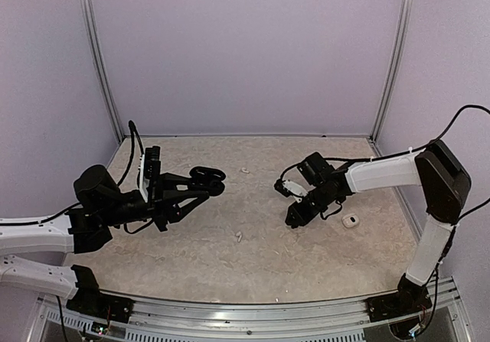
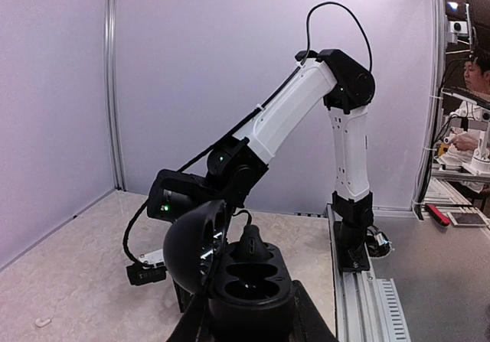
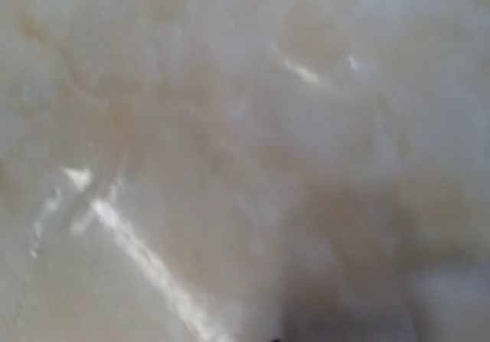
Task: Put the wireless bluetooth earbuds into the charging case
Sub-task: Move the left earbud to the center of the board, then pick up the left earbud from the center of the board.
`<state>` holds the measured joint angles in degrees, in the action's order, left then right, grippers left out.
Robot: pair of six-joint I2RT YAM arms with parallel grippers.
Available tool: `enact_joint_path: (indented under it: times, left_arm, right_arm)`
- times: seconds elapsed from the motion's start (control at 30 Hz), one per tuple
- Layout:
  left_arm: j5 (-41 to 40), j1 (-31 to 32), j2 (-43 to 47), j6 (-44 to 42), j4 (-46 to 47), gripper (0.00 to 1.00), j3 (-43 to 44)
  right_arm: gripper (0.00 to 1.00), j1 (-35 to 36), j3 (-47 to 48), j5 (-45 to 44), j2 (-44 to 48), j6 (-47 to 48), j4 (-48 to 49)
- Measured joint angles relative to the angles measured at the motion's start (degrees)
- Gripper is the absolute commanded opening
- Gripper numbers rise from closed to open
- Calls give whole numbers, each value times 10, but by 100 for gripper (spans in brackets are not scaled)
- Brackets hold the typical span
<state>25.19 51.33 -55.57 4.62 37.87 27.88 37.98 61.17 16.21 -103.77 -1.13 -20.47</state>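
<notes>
Table [image 1: 268, 269] | 2 white earbuds [image 1: 238, 236] | left end effector [image 1: 200, 187] grips case [image 2: 249, 290] | right end effector [image 1: 295, 218] unclear

Marbled table [image 1: 253, 265], lilac walls [image 1: 245, 51], metal rail [image 1: 253, 313] along the near edge.

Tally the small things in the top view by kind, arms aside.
White buds: 2
White square piece: 1
Black case, held open: 1
Total: 4
</notes>
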Motion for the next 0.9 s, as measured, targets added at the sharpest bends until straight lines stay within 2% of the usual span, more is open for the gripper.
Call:
enact_joint_path:
  times: [0.13,0.27,0.4,0.67,0.9]
  left_arm:
    - [0,0,0,0,-1,0,0]
    - [0,-2,0,0,-2,0,0]
    - [0,-3,0,0,-2,0,0]
    - [0,-3,0,0,-2,0,0]
    - [0,-3,-3,0,1,0,-2]
  right_arm:
    - [17,-2,-34,-20,26,-16,-19]
    - [27,-6,-71,-23,66,-34,-19]
    - [30,-10,-94,-27,101,-53,-48]
    - [35,-11,-80,-37,164,-84,-94]
    - [35,10,-51,-60,162,-104,-110]
